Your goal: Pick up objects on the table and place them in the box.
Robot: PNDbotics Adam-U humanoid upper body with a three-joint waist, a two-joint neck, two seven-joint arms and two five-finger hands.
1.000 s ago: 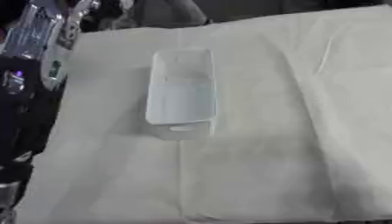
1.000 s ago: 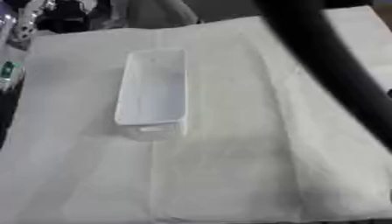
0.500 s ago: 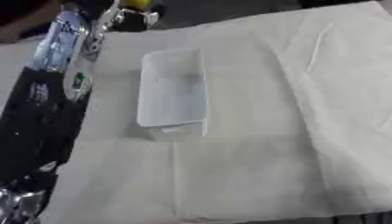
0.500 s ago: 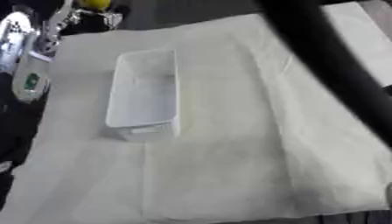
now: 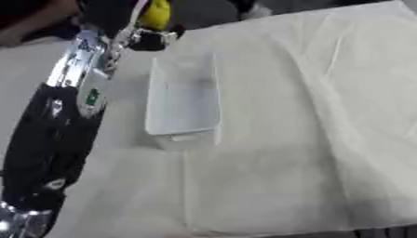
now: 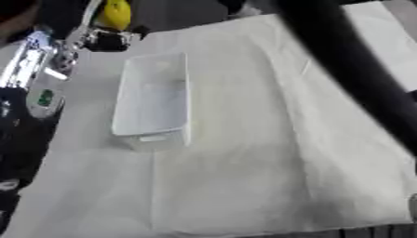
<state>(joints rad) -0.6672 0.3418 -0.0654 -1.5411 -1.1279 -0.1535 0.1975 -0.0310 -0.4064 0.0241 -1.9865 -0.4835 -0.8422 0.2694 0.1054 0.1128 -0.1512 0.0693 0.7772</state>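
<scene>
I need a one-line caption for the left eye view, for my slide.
The left hand holds a yellow object beyond the far end of the empty white box on a cream cloth.

I see open white cloth [image 5: 309,116] right of the box [image 5: 183,100], free to pass; my left arm [image 5: 57,135] blocks its left side, and my left hand [image 5: 143,35] crowds its far end
</scene>
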